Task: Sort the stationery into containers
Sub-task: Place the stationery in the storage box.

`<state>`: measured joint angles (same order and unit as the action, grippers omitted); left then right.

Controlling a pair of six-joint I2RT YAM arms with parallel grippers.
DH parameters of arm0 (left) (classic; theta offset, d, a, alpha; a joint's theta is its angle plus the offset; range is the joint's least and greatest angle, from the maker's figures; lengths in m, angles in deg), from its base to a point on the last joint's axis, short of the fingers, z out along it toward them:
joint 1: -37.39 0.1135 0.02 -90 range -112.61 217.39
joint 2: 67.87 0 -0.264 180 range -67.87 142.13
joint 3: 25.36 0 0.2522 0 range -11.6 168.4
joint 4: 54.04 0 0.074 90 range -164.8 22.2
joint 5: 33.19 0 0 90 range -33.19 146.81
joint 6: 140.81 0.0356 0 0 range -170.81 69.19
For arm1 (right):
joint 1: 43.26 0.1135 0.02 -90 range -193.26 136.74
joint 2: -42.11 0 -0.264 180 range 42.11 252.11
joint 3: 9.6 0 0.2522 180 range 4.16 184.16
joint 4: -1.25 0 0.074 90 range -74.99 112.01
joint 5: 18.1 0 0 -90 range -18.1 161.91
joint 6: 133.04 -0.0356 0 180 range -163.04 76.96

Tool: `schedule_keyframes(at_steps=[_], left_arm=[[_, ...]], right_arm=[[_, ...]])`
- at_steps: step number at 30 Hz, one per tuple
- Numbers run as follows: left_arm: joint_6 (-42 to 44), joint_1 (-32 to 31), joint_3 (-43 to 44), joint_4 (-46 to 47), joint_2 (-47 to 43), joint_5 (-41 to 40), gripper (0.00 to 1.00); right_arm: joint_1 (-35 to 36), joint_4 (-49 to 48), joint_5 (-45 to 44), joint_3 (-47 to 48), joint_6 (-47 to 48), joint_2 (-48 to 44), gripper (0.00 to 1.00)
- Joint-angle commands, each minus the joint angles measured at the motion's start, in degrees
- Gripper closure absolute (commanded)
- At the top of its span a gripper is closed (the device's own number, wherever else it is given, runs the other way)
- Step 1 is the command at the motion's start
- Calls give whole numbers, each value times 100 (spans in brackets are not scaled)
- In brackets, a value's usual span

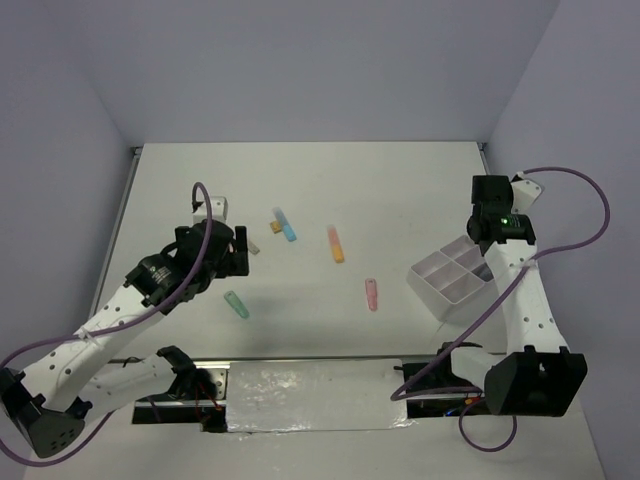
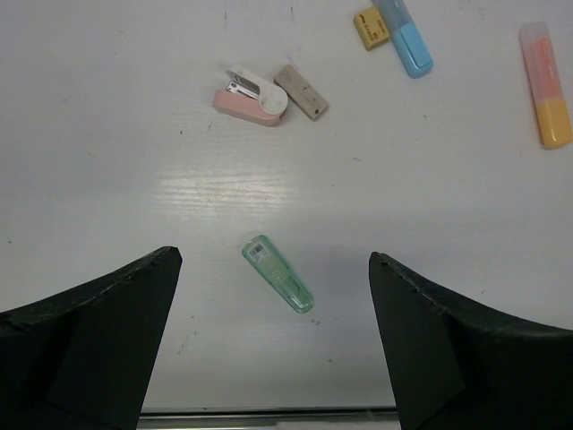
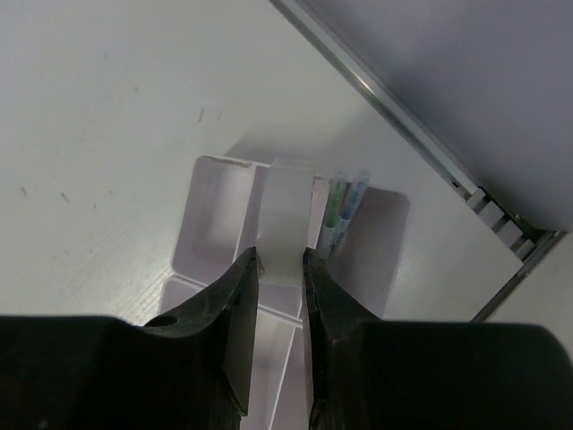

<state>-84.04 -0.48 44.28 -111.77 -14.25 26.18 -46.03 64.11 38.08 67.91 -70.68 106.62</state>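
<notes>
While loose, four markers, one tray.

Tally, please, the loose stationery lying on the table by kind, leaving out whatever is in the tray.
Markers: 4 (green marker, blue marker, orange marker, pink marker)
Erasers: 2 (grey eraser, tan eraser)
Pink-and-white stapler-like item: 1
Total: 7

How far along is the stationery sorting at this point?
Done: thin pens sit in one tray compartment. In hand: right fingers hold a whitish piece of stationery above the tray; open left fingers hang over the green marker. Left: that, the blue marker, orange marker, pink marker, erasers and a small pink-and-white piece lie loose.
</notes>
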Motion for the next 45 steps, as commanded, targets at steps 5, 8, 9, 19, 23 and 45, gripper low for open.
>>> schedule_keyframes(at_steps=[5, 8, 9, 19, 23, 45], left_arm=[[221, 16, -51, 231, -45, 259, 1], [238, 25, -51, 257, -63, 295, 1], [247, 25, -51, 248, -63, 303, 1], [335, 16, -59, 301, 34, 497, 1], [326, 16, -59, 292, 51, 462, 1], [274, 8, -59, 248, 139, 330, 1]], right_arm=[[-145, -436, 261, -424, -251, 27, 100], [-145, -647, 438, -661, -295, -61, 100], [-145, -665, 447, -731, -312, -70, 100], [-145, -972, 473, -1119, -304, -114, 96], [-137, -929, 333, -1136, -321, -79, 90], [239, -1148, 1413, -505, 319, -501, 32]])
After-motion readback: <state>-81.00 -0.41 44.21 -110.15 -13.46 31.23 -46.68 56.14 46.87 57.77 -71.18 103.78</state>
